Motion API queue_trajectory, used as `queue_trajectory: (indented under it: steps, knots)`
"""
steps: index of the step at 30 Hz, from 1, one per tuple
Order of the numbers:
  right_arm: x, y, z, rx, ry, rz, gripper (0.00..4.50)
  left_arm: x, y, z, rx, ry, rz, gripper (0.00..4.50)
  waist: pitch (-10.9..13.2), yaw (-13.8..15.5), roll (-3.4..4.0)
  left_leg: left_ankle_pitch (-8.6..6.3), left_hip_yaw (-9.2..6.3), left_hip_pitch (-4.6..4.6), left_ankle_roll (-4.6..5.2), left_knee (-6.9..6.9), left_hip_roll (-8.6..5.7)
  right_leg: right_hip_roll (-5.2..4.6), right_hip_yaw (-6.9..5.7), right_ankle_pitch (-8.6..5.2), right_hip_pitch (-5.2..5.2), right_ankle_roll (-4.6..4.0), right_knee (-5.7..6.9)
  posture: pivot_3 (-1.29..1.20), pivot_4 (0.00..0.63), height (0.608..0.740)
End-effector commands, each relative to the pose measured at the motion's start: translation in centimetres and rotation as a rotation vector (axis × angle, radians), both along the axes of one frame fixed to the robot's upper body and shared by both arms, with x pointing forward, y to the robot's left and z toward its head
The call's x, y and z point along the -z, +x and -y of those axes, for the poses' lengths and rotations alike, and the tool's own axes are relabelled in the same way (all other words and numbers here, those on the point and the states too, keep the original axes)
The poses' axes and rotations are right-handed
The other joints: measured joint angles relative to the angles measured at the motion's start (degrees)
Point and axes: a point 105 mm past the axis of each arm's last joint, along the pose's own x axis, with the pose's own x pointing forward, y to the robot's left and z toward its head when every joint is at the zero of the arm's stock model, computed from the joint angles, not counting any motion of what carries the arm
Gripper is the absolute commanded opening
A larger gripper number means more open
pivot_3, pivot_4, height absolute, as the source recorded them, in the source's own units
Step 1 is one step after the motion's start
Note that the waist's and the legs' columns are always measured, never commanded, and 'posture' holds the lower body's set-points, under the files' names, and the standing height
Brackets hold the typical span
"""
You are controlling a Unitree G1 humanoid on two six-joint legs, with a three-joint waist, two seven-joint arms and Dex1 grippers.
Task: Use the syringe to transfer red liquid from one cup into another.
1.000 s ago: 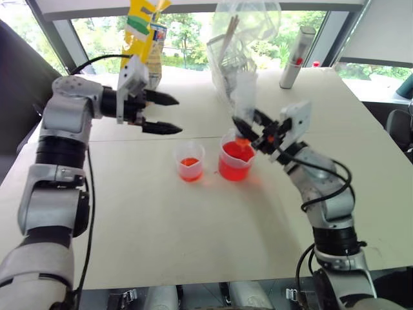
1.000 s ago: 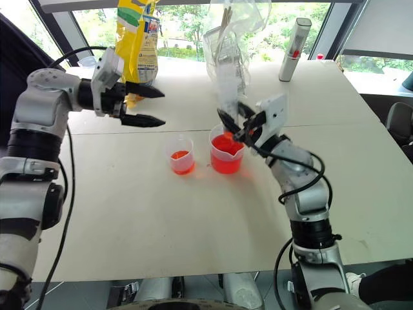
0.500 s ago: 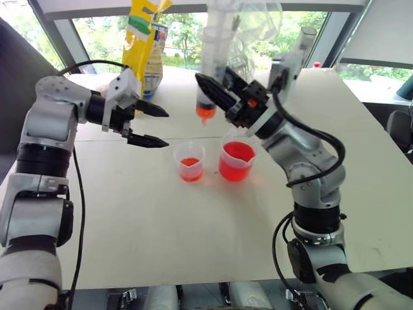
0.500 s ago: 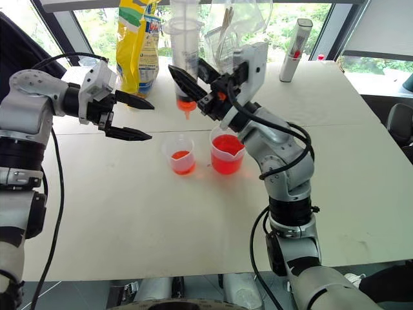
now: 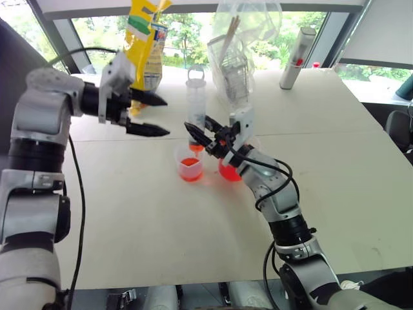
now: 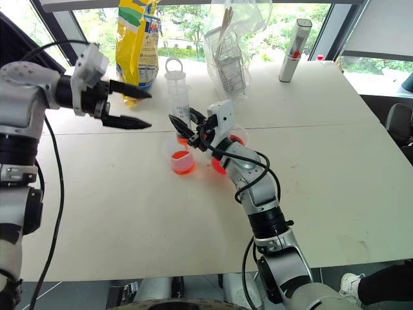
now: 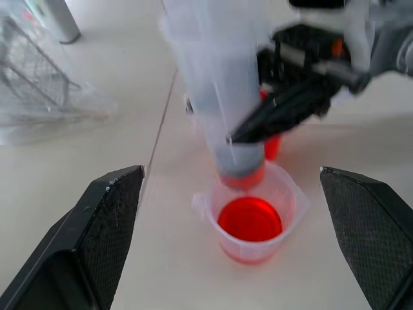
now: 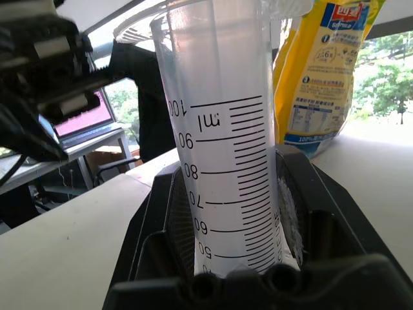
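Gripping the syringe (image 5: 195,106) low on its barrel, the right gripper (image 5: 205,137) keeps it upright, nozzle just above the smaller cup (image 5: 190,161), which holds a shallow layer of red liquid (image 7: 250,219). The larger beaker (image 6: 227,155) stands just beside that cup, partly hidden behind the right arm, both near the middle of the bench (image 5: 155,226). The left gripper (image 5: 150,114) hangs over the bench's left side, jaws spread wide and empty. A yellow bag (image 5: 143,39) and a clear plastic bag (image 5: 239,45) stand along the far edge
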Motion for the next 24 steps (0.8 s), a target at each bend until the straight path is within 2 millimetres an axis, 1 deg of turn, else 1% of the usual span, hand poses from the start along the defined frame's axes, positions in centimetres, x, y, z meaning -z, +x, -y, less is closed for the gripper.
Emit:
queue_trajectory:
  steps: [1, 4, 6, 10, 13, 16, 18, 19, 21, 23, 24]
  knots:
    - [-1.7, -0.7, -0.6, -0.025, 0.021, 0.082, 1.4, -3.3, 0.0, 0.6, 0.004, -0.098, 0.062, 4.45, 0.0, 0.01, 0.0, 0.0, 0.0, 0.0, 0.0, 0.0, 0.0, 0.0, 0.0, 0.0, 0.0, 0.0, 0.0, 0.0, 0.15, 0.739]
    - [-1.5, -0.8, -0.8, -0.034, 0.013, 0.085, 1.4, -4.8, 0.4, 1.8, 0.02, -0.183, 0.049, 4.45, 0.0, 0.04, 0.0, 0.0, -0.01, 0.02, 0.0, 0.0, 0.0, 0.0, -0.01, 0.0, 0.01, 0.0, 0.01, 0.0, 0.15, 0.739]
    - [-1.3, -0.9, -1.1, -0.042, 0.005, 0.087, 1.4, -5.1, 0.4, 2.7, 0.047, -0.211, 0.041, 4.45, 0.0, 0.04, 0.0, 0.0, -0.01, 0.02, 0.0, 0.01, 0.0, 0.0, -0.01, 0.0, 0.01, 0.0, 0.02, 0.0, 0.15, 0.739]
    - [-1.2, -1.1, -1.3, -0.05, -0.006, 0.091, 1.4, -4.9, 0.8, 3.6, 0.058, -0.227, 0.027, 4.45, 0.0, -0.08, 0.0, 0.0, 0.0, 0.02, 0.0, -0.01, 0.0, 0.0, 0.01, 0.0, 0.0, 0.0, 0.02, 0.0, 0.15, 0.739]
    - [-1.1, -1.0, -1.4, -0.048, -0.012, 0.093, 1.4, -4.4, 0.9, 3.8, 0.066, -0.221, 0.008, 4.45, 0.0, -0.1, 0.0, 0.0, 0.0, 0.02, -0.01, -0.02, 0.01, 0.02, 0.02, 0.0, -0.03, 0.0, 0.04, 0.0, 0.15, 0.739]
    - [-1.2, -0.9, -1.4, -0.044, -0.014, 0.096, 1.4, -4.1, 0.9, 3.6, 0.062, -0.211, 0.003, 3.68, 0.0, -0.02, 0.0, 0.0, 0.0, 0.02, -0.01, -0.02, 0.01, 0.02, 0.02, 0.0, -0.03, 0.0, 0.05, 0.0, 0.15, 0.739]
    - [-1.2, -0.9, -1.4, -0.043, -0.014, 0.096, 1.4, -4.2, 0.8, 3.5, 0.064, -0.211, 0.0, 2.77, 0.0, 0.01, 0.0, 0.0, 0.01, 0.02, -0.01, 0.0, 0.01, 0.01, 0.02, 0.0, -0.02, 0.0, 0.04, 0.0, 0.15, 0.739]
    - [-1.2, -0.9, -1.5, -0.042, -0.014, 0.097, 1.4, -4.2, 0.8, 3.4, 0.065, -0.211, 0.0, 2.19, 0.0, 0.01, 0.0, 0.0, 0.01, 0.02, -0.01, 0.0, 0.01, 0.01, 0.02, 0.0, -0.02, 0.0, 0.05, 0.0, 0.15, 0.739]
    - [-1.2, -0.8, -1.5, -0.042, -0.015, 0.097, 1.4, -4.2, 0.7, 3.2, 0.066, -0.209, -0.002, 1.35, 0.0, 0.01, 0.0, 0.0, 0.01, 0.02, -0.01, 0.0, 0.0, 0.0, 0.02, 0.0, -0.02, 0.0, 0.04, 0.0, 0.15, 0.739]
    - [-1.1, -0.8, -1.5, -0.042, -0.016, 0.095, 1.4, -4.2, 0.5, 3.0, 0.068, -0.205, -0.003, 0.25, 0.0, -0.01, 0.0, 0.0, 0.0, 0.02, -0.01, 0.0, 0.0, 0.01, 0.01, 0.0, -0.02, 0.0, 0.04, 0.0, 0.15, 0.739]
    - [-1.1, -0.8, -1.5, -0.043, -0.016, 0.094, 1.4, -4.0, 0.4, 3.0, 0.075, -0.197, -0.006, 0.05, 0.0, -0.07, 0.0, 0.0, 0.0, 0.02, -0.01, -0.01, 0.0, 0.01, 0.02, 0.0, -0.02, 0.0, 0.04, 0.0, 0.15, 0.739]
